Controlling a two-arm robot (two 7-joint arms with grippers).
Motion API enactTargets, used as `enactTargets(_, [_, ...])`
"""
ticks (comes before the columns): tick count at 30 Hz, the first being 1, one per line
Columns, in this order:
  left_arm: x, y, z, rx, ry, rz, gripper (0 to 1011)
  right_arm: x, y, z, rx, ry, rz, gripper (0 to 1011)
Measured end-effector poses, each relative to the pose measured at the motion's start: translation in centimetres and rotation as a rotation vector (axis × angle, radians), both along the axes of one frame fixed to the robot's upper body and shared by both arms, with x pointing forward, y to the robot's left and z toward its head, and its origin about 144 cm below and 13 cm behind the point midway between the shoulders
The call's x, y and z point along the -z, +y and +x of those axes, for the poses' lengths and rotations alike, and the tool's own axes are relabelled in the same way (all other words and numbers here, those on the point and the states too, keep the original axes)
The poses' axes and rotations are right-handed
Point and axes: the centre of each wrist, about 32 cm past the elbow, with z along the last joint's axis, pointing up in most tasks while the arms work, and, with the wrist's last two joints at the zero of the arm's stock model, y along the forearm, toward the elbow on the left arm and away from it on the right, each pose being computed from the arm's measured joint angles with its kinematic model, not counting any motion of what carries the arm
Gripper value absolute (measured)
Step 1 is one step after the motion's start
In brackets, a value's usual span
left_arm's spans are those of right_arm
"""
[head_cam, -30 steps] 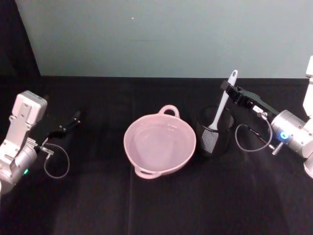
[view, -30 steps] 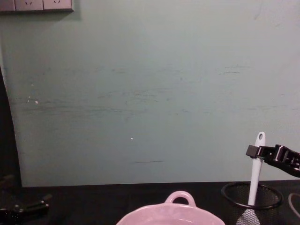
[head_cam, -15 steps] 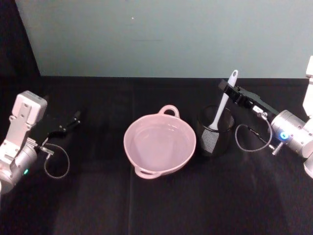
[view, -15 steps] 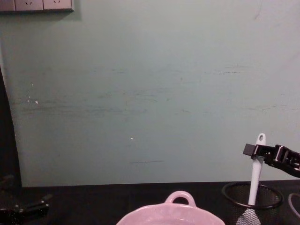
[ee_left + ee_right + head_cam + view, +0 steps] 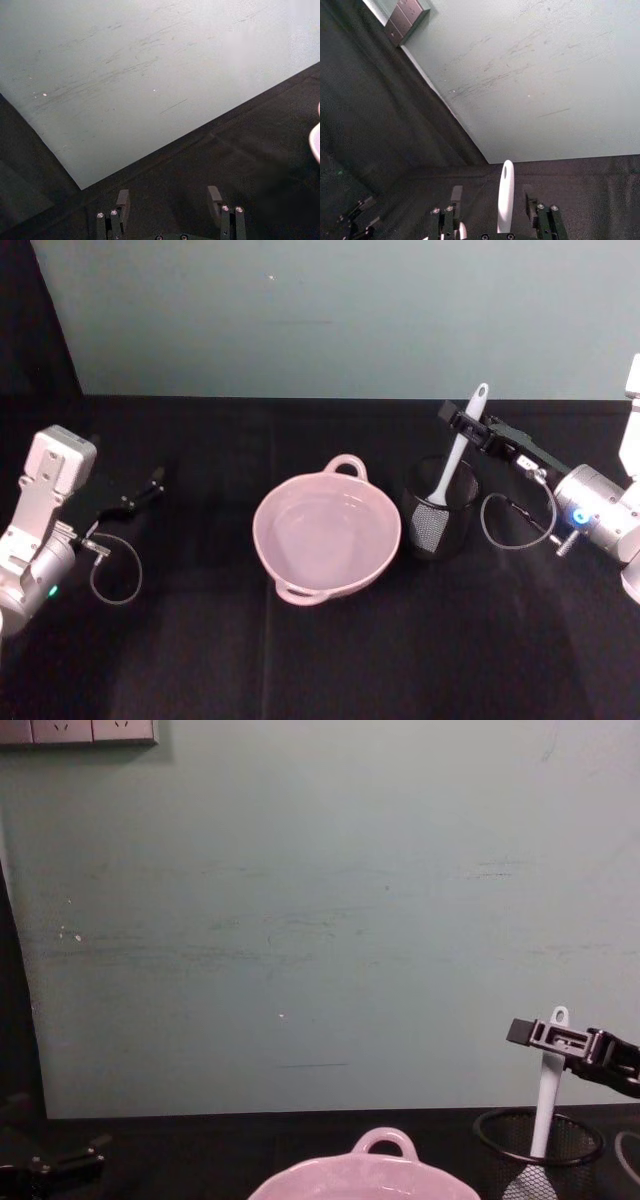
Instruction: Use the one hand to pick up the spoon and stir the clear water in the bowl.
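The white spoon point(image 5: 458, 455) stands tilted in a black wire-mesh cup point(image 5: 438, 523), blade down and handle end up. My right gripper point(image 5: 457, 421) is open, and its fingers straddle the upper handle. In the right wrist view the spoon handle point(image 5: 505, 195) rises between the fingers of the right gripper point(image 5: 492, 196), with a gap on each side. The chest view shows the right gripper point(image 5: 535, 1033) level with the top of the spoon point(image 5: 549, 1088). The pink bowl point(image 5: 273, 552) holds clear water point(image 5: 325, 530) left of the cup. My left gripper point(image 5: 150, 484) rests open at the far left.
The table is covered in black cloth point(image 5: 330, 660) and a pale green wall point(image 5: 330, 310) stands close behind it. The mesh cup nearly touches the bowl's right rim. Wall sockets point(image 5: 80, 730) sit high on the left. Open cloth lies in front of the bowl.
My right gripper has opened, so its fingers now reach around the spoon handle. The spoon, the bowl and the left arm have not moved.
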Motion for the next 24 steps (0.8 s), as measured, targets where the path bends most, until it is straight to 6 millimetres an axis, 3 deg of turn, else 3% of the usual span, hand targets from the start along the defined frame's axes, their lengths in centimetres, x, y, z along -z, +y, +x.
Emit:
enactTargets(9, [0.0,0.0,0.0,0.0,0.0,0.0,1011,0.0,0.0,0.0,0.0,0.0,0.0,1002])
enactTargets(24, [0.0,0.0,0.0,0.0,0.0,0.0,1011,-1.3,0.1,-2.3,0.087,-0.132,-0.205,1002])
